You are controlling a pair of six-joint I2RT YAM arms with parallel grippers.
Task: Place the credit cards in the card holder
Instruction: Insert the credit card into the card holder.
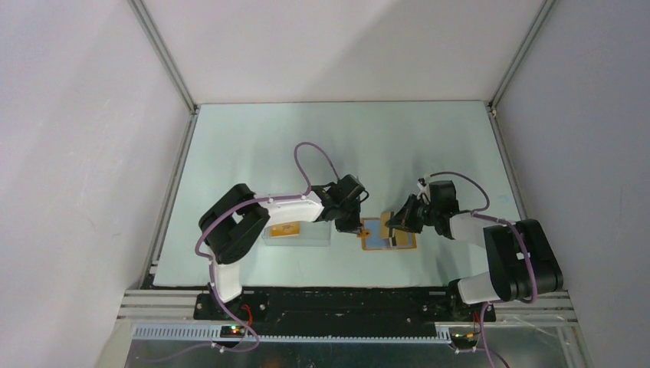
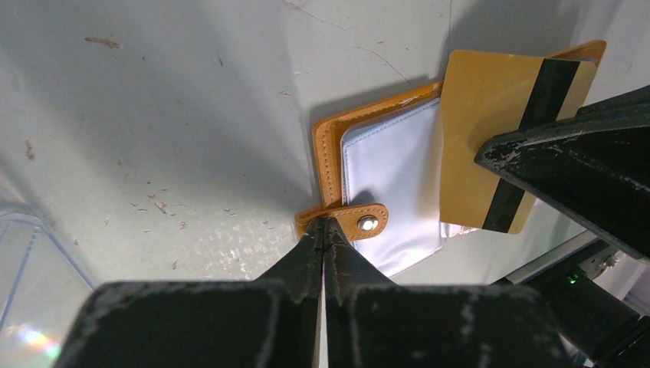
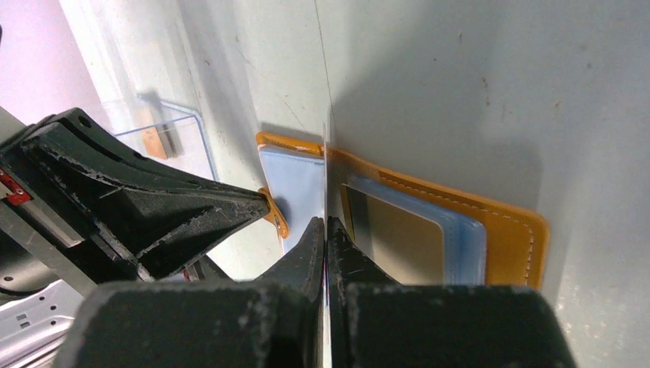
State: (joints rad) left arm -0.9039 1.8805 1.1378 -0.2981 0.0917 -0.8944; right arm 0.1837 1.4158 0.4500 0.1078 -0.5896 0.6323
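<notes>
Over the open card holder [image 1: 402,244] on the table [image 1: 345,146] we count two thin golden credit cards [image 2: 483,115]. One is smooth with a dark stripe, pinched by the right gripper [image 3: 326,226]; a second card [image 3: 398,230] sits inside the holder's glossy blue-grey pocket. The left gripper [image 2: 326,224] is clamped on the holder's stitched orange snap tab [image 2: 360,217]. Left of the holder lies one clear plastic box [image 1: 306,238].

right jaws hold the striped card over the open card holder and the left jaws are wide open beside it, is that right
No. The left jaws are shut, not open, pinching the card holder by its snap tab; the left wrist view shows it. The right jaws do hold the striped card over the open holder.
</notes>
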